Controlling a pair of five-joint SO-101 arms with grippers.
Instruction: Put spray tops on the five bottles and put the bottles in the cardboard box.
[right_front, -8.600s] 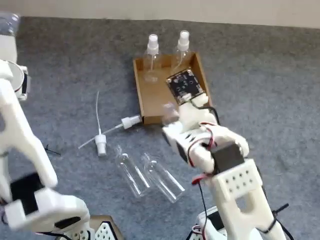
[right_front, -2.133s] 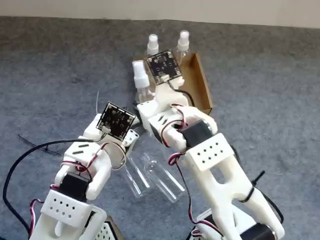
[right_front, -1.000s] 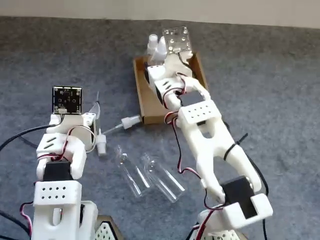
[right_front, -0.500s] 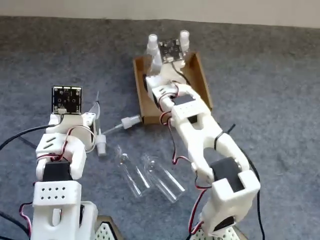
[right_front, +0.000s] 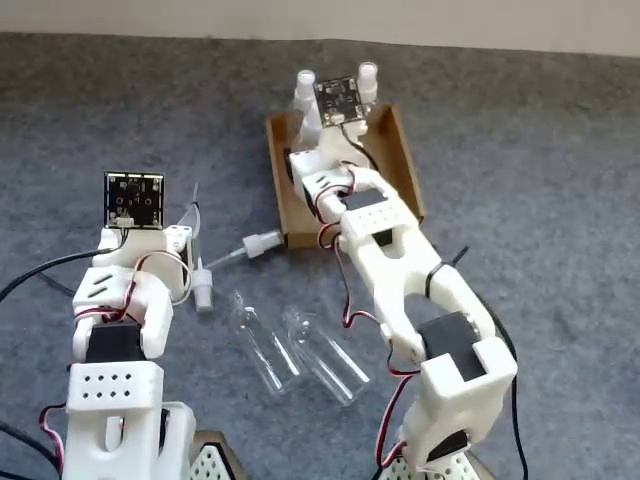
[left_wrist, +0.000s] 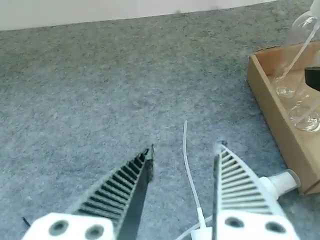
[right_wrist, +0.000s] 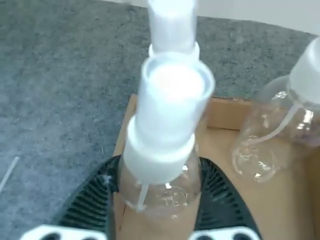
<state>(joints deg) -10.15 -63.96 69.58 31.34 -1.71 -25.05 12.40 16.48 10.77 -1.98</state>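
Well, my right fingers (right_wrist: 90, 205) clamped on clear plastic bottle with white spray top (right_wrist: 165, 135), low inside shallow brown cardboard box (right_front: 277, 185), close to two capped bottles (right_front: 303, 85) at box's far end.

Risks, my guess:
- slick round wall slips in grip
- light, top-heavy bottle tips on release, knocks neighbours

Left fingers (left_wrist: 125, 185) apart over grey felt-like tabletop (right_front: 520, 150) beside box, above loose white spray top (right_front: 202, 290) with thin dip tube. Two uncapped clear bottles (right_front: 262, 345) lie near box front.
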